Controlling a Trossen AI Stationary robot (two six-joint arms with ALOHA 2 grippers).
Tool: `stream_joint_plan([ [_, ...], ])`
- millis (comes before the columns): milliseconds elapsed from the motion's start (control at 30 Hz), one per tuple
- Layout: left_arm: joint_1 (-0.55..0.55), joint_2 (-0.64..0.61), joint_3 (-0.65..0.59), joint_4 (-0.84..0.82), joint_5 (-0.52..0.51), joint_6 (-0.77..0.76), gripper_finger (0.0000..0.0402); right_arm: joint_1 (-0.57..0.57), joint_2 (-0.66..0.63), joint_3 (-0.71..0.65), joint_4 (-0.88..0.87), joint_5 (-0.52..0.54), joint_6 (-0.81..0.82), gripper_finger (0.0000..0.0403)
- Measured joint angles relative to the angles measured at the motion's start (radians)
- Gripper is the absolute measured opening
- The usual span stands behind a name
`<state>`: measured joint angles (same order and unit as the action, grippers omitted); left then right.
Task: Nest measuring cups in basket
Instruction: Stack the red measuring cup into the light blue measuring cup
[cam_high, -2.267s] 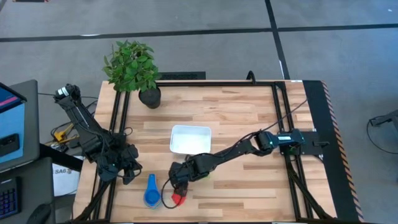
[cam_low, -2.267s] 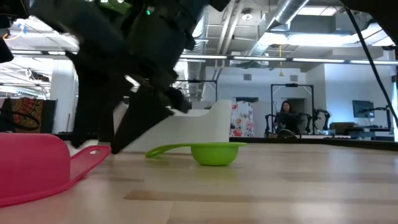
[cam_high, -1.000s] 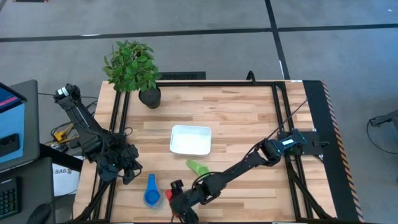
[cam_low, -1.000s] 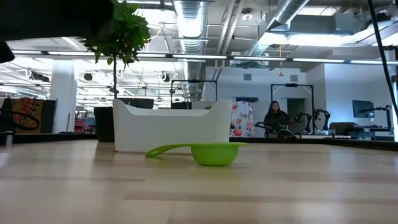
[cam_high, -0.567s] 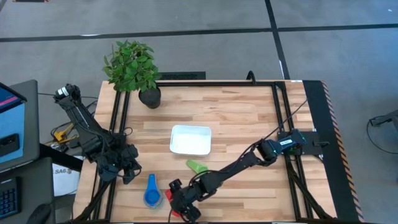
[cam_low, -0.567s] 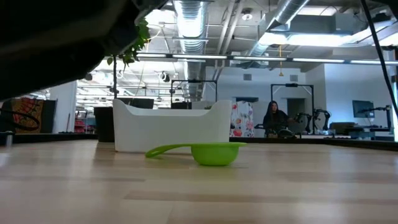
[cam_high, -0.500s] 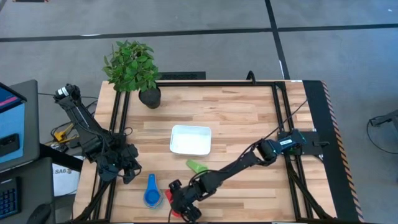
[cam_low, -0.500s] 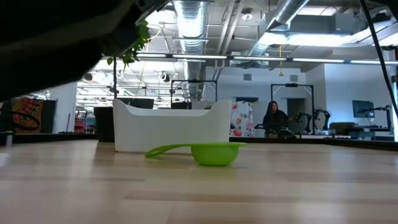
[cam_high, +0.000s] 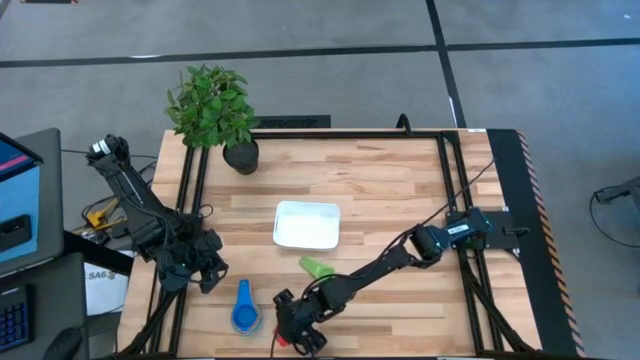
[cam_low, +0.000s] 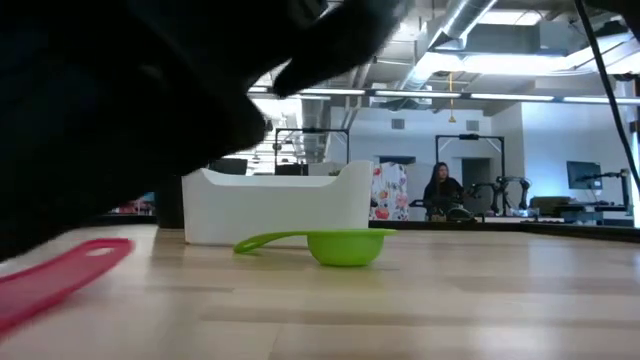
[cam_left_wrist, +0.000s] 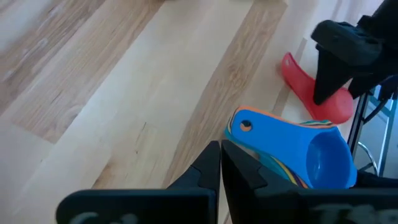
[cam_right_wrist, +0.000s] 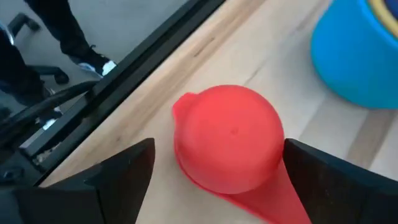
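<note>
Two open fingers (cam_right_wrist: 211, 177) flanking red cup (cam_right_wrist: 229, 144)

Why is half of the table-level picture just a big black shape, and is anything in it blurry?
In the low view the right arm hangs very close to the lens, so it shows as a dark, unfocused mass; the red cup's handle near it is soft too, while the green cup and basket look sharp. In the high view everything is evenly lit, without strong shadows.
</note>
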<state>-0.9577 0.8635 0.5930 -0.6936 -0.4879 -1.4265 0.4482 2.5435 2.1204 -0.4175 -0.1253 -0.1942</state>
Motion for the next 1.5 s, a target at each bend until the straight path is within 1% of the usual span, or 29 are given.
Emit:
stream_joint_plan([
  [100,0.000,0.000,0.000,0.000,-0.008,-0.001,0.0000,-0.012,0.000,0.000,0.000,0.008,0.026,0.0353],
  [267,0.016,0.000,0.000,0.001,-0.006,-0.003,0.0000,-0.033,0.000,0.000,-0.008,0.010,0.109,0.0297],
  [367,0.032,0.000,0.000,0.001,0.001,0.006,0.0000,-0.045,0.000,0.000,-0.003,-0.018,0.139,0.0277],
  [500,0.055,0.000,0.000,0.001,0.005,0.026,0.0000,-0.049,0.000,0.000,-0.008,-0.003,0.142,0.0273],
  [633,0.070,0.000,0.000,0.002,0.033,0.030,0.0000,-0.057,-0.002,0.001,-0.025,-0.002,0.142,0.0272],
  [700,0.072,0.000,0.000,0.002,0.045,0.030,0.0000,-0.060,-0.021,0.001,-0.066,-0.003,0.166,0.0271],
  [833,0.072,0.000,0.000,0.003,0.063,0.034,0.0000,-0.081,-0.094,-0.001,-0.142,-0.022,0.303,0.0271],
  [967,0.072,-0.003,0.000,0.004,0.058,0.047,0.0000,-0.120,-0.191,0.002,-0.180,-0.092,0.438,0.0270],
  [1033,0.072,-0.011,0.000,0.008,0.041,0.058,0.0000,-0.145,-0.231,0.001,-0.195,-0.135,0.511,0.0270],
  [1133,0.072,-0.034,0.000,0.046,-0.025,0.099,0.0000,-0.188,-0.285,0.001,-0.183,-0.187,0.606,0.0270],
  [1233,0.072,-0.076,0.000,0.114,-0.127,0.190,0.0000,-0.230,-0.335,0.001,-0.134,-0.230,0.654,0.0270],
  [1333,0.069,-0.122,0.000,0.222,-0.281,0.350,0.0000,-0.265,-0.379,0.000,-0.038,-0.278,0.701,0.0270],
  [1400,0.052,-0.149,0.000,0.352,-0.381,0.550,0.0001,-0.283,-0.406,0.000,0.046,-0.320,0.744,0.0270],
  [1500,0.020,-0.178,0.000,0.578,-0.480,0.869,0.0015,-0.302,-0.443,0.000,0.225,-0.362,0.817,0.0270],
])
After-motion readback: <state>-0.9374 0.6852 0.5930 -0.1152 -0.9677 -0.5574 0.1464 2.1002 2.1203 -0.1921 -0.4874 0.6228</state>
